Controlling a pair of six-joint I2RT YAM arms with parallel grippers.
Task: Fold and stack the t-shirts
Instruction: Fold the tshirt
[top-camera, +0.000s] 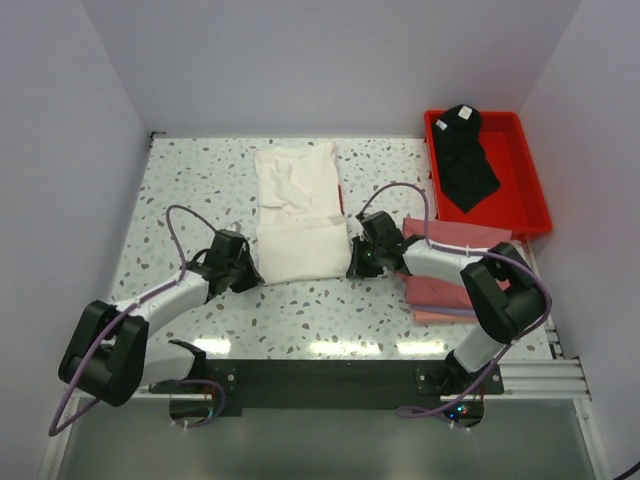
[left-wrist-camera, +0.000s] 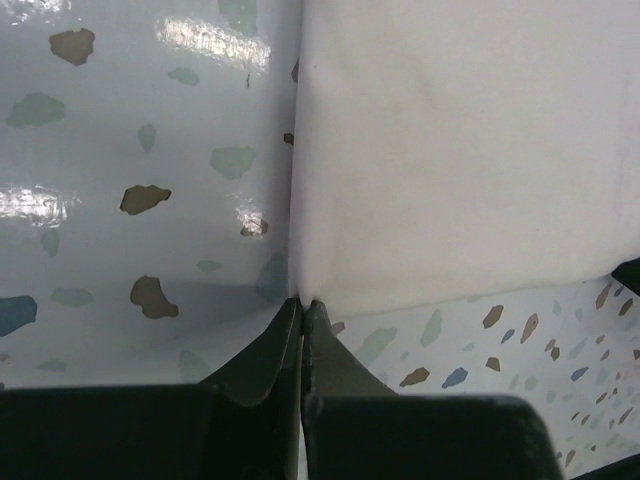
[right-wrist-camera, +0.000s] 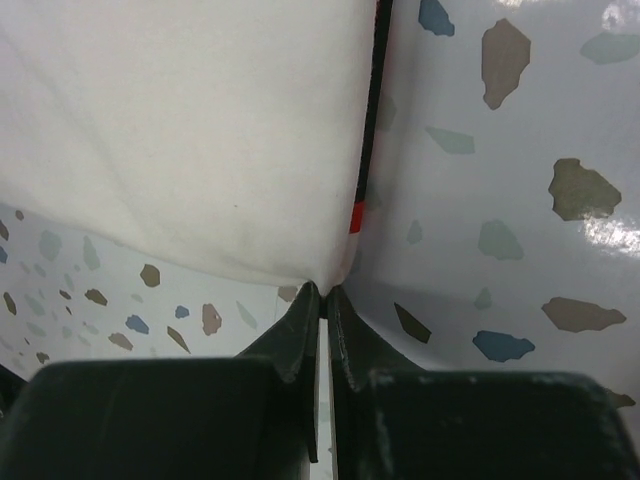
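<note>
Fingertips of both pincers fill the bottom of the wrist views, pressed together with no gap showing.

Left pincer (left-wrist-camera: 302, 300): clenched on the near-left corner of the white shirt (left-wrist-camera: 450, 150). The cloth edge runs straight down into the tips. Speckled counter (left-wrist-camera: 130, 200) lies to its left.

Right pincer (right-wrist-camera: 322, 290): clenched on the near-right corner of the white shirt (right-wrist-camera: 180, 130). The cloth draws to a point at the tips, and a thin red and dark strip shows along the shirt's right edge.

Overhead: the white shirt (top-camera: 298, 215) lies folded lengthwise mid-counter (top-camera: 190, 180), plain side up, near part smooth, far part wrinkled. The left pincer (top-camera: 252, 272) and right pincer (top-camera: 355, 268) sit low at its two near corners, arms angled inward.

Pink shirts (top-camera: 450, 236): a folded stack on the right of the counter, partly under the right arm, just beside the white shirt.

Black shirt (top-camera: 465, 155): lies loose in the red tray (top-camera: 525, 185) at the far-right corner, well apart from the pincers.
</note>
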